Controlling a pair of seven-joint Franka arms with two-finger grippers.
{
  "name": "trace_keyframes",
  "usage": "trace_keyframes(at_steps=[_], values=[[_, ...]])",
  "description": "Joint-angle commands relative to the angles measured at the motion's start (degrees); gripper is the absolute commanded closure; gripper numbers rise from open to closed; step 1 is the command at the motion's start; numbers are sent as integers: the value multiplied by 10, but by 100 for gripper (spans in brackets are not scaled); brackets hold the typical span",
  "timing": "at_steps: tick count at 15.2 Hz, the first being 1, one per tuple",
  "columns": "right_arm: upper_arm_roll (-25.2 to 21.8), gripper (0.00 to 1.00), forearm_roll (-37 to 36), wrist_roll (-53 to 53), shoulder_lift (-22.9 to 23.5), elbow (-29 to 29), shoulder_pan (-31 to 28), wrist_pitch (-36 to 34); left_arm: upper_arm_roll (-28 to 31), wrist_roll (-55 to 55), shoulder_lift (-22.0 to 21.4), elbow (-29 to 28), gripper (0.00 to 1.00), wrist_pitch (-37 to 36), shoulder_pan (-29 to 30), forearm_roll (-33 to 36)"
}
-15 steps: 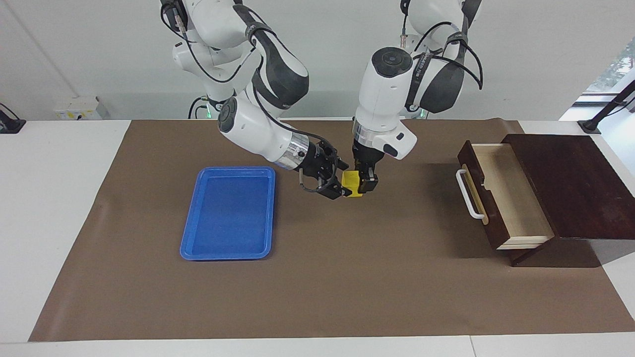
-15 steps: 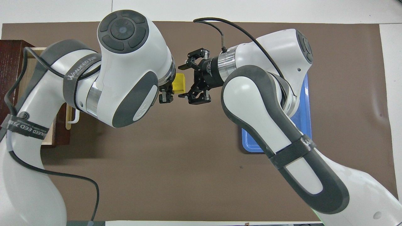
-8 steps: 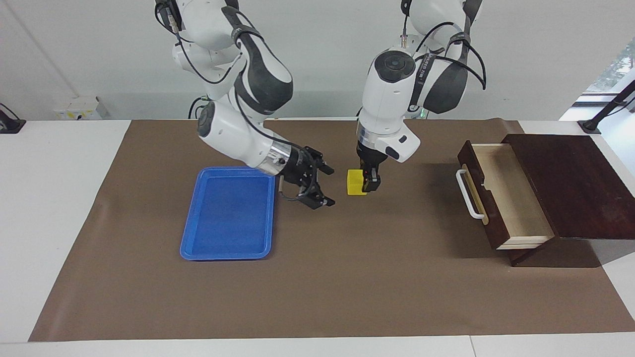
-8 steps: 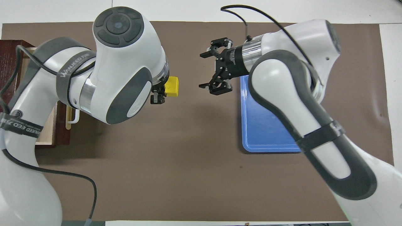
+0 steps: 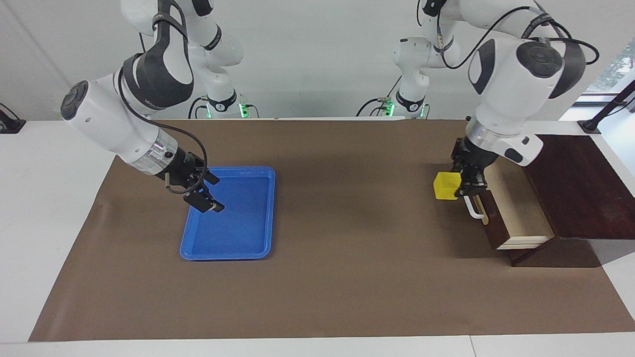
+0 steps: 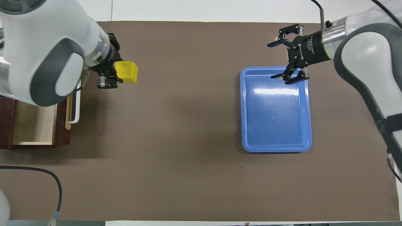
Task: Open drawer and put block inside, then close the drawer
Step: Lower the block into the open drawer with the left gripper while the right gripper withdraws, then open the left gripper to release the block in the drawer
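A: What is the left gripper (image 5: 459,187) doing?
B: It pinches the yellow block (image 5: 445,186) in the air, just in front of the open drawer (image 5: 516,203).
A: And the right gripper (image 5: 204,192)?
B: It is spread wide over the blue tray (image 5: 265,218).

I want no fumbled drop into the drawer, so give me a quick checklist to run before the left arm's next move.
1. Block gripped by left gripper: ok, shut on it, off the mat.
2. Drawer pulled open, pale inside showing: ok.
3. Nothing seen lying in the visible part of the drawer: ok; the part under the arm, cannot tell.
4. Block over the drawer opening: not ok, it hangs in front of the handle.
5. Right gripper out of the way: ok, open over the blue tray.
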Motion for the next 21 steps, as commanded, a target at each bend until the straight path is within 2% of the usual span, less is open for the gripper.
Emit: trace_keyframes(at_steps=[1,6,11,16,21], values=[[6,0,-57,-169,-32,-4,-33,-54,-7,77,-27,-51,100,14,53,-2],[6,0,-147,-405,-80,-9,-57,-104,-7,108,-44,-113,100,72,137,-5],[7,0,-241,-596,-150,-34,-55,-125,-6,103,-73,-185,100,113,153,-17],[7,0,-264,-674,-208,-52,-62,-140,-7,102,-98,-242,100,137,160,-21],[6,0,-263,-654,-208,-60,-64,-153,-7,102,-117,-289,100,180,160,-26]])
